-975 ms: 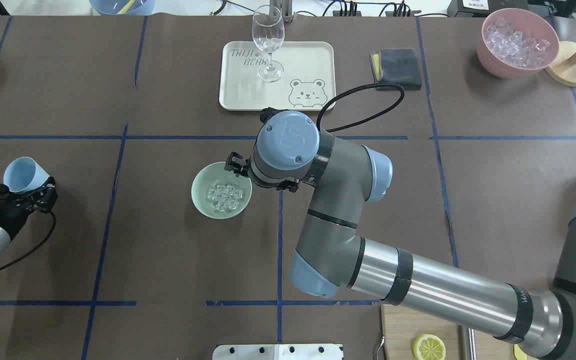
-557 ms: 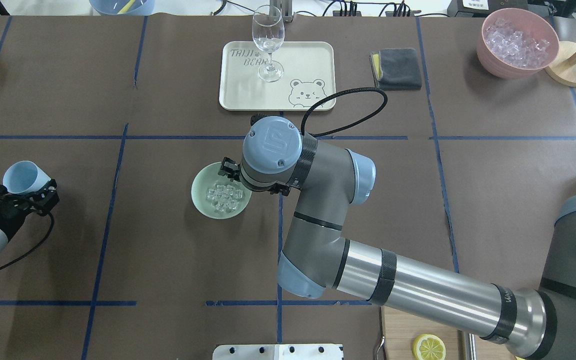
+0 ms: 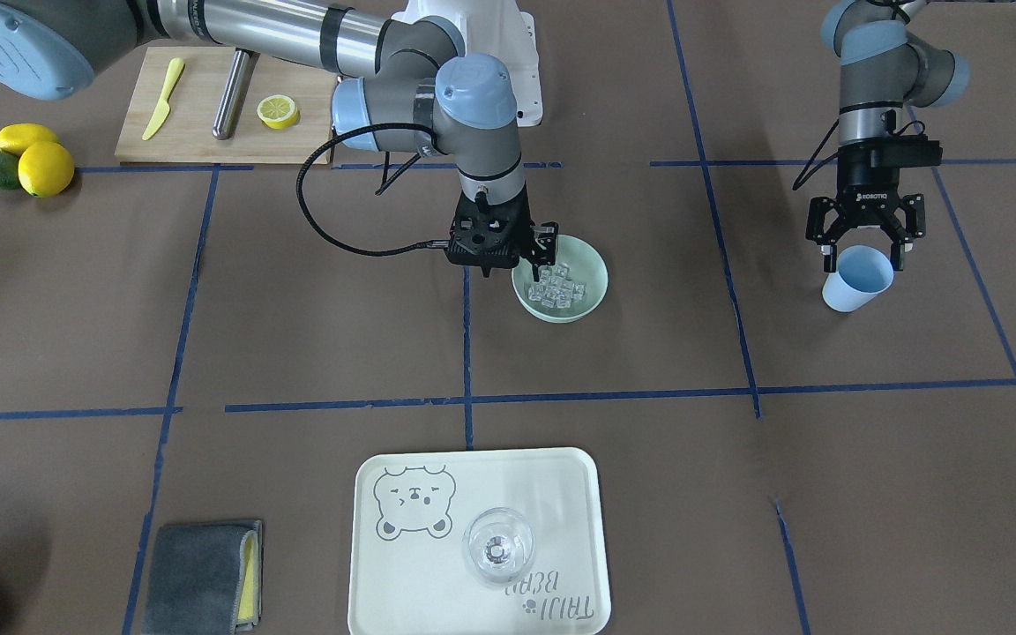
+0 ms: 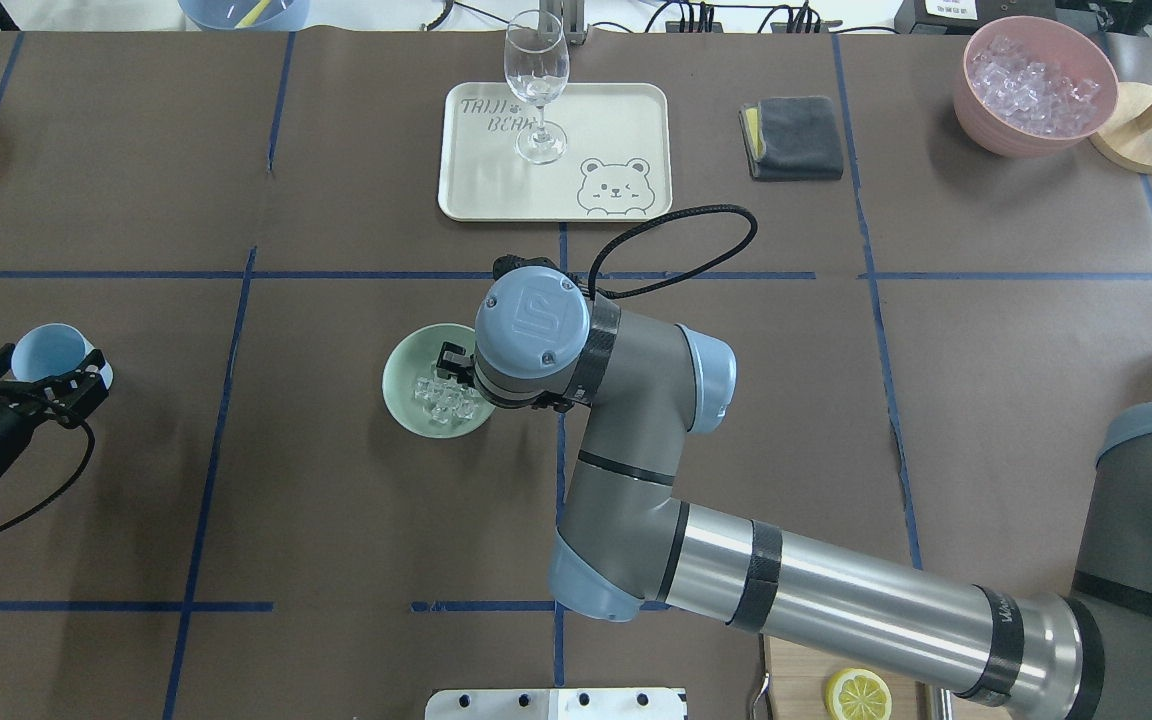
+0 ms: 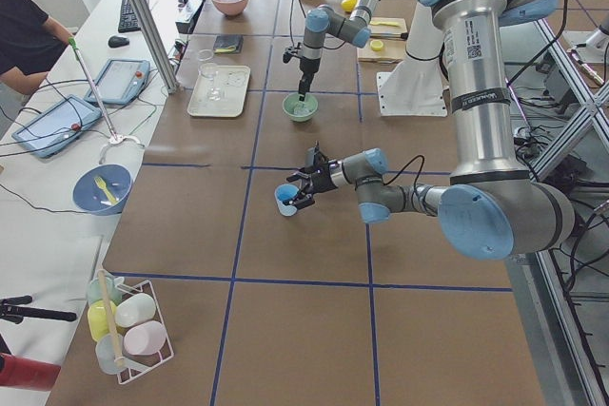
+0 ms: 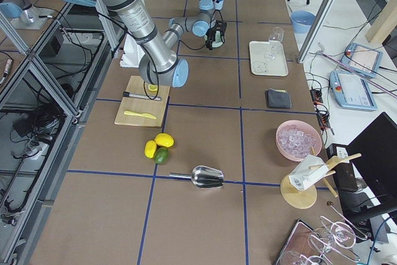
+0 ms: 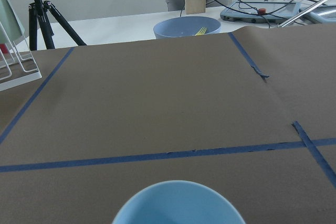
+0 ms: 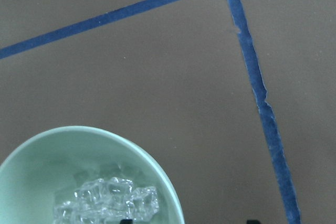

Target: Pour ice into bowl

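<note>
Several clear ice cubes [image 3: 560,289] are lying piled in the mint-green bowl [image 3: 598,280], which is sitting mid-table [image 3: 296,309], just beside a blue tape line [image 3: 466,353]. R gripper [image 3: 517,263] is hanging at the bowl's rim on the robot's right side, jaws spread, 1 tip over the inside & 1 outside, gripping nothing. L gripper [image 3: 861,256] is open at a light blue cup [image 3: 856,284], mouth roughly up, well apart from the bowl. A wine glass [image 3: 496,547] is standing on the bear tray [image 3: 402,582].
</note>
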Controlling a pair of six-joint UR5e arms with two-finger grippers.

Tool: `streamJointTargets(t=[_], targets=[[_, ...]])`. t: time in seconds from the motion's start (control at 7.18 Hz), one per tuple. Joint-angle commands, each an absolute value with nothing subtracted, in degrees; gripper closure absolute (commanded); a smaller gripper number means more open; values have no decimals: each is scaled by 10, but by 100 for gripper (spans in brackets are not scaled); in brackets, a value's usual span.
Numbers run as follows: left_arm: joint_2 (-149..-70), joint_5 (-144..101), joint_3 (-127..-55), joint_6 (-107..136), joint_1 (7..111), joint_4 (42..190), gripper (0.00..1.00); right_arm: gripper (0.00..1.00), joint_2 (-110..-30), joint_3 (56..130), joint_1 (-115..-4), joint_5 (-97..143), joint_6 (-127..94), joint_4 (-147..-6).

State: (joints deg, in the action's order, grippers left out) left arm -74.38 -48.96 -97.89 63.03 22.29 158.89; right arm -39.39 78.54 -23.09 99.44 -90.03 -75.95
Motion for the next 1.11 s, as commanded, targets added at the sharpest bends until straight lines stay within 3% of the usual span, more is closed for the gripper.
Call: streamJointTargets(t=[0.0,0.14,0.7,0.84,0.98], targets=[[-737,-490,-999,608,226,1588,0,77,-393,780,-227,991,-899,-759],[-734,-490,-1012,587,228,1589,0,100,-393,780,-227,991,-899,-758],[-729,-523,-1051,547,248,1582,0,100,-388,814,-245,996,-896,-758],[-729,-565,-1060,502,284,1579,0,100,-399,849,-258,1004,-896,-764],[-730,-599,-1061,497,307,1564,0,100,-463,922,-276,1032,-896,-765]])
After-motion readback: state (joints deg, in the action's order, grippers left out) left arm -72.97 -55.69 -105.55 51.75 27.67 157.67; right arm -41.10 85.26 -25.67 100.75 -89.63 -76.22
